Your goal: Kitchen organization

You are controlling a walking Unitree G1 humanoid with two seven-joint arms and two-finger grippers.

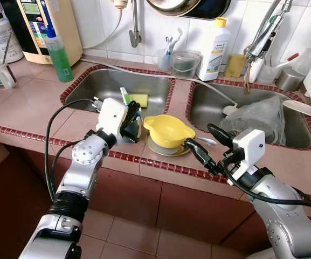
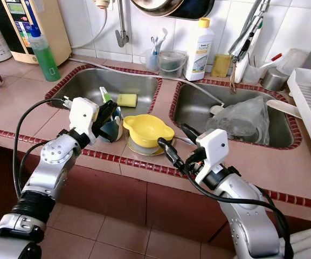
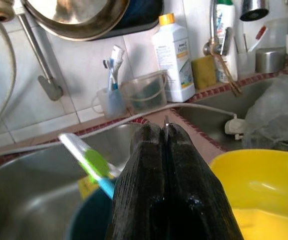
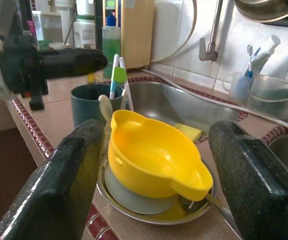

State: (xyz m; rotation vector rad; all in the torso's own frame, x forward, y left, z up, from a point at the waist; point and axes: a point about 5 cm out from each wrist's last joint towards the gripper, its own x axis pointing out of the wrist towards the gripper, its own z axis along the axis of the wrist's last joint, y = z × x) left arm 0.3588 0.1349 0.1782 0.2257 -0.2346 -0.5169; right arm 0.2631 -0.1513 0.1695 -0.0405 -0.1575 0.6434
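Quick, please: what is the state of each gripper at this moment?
Left gripper: closed, fingers pressed together, holding nothing, above the dark cup.
Right gripper: open, fingers spread on either side of the yellow bowl, holding nothing.

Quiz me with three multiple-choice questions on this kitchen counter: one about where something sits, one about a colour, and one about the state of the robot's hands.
1. Where does the yellow bowl sit?
A. Inside the left sink
B. On the counter strip between the two sinks, in a metal dish
C. In the dish rack

2. What colour is the liquid in the spray bottle on the left counter?
A. Green
B. Red
C. Clear

3. How do the two hands stand?
A. Both open
B. Left open, right shut
C. Left shut, right open

Answers:
1. B, the bowl rests in a metal dish on the tiled strip between the basins.
2. A, the bottle's contents look green.
3. C, the left hand has its fingers pressed together over the dark cup, while the right hand is spread wide facing the bowl.
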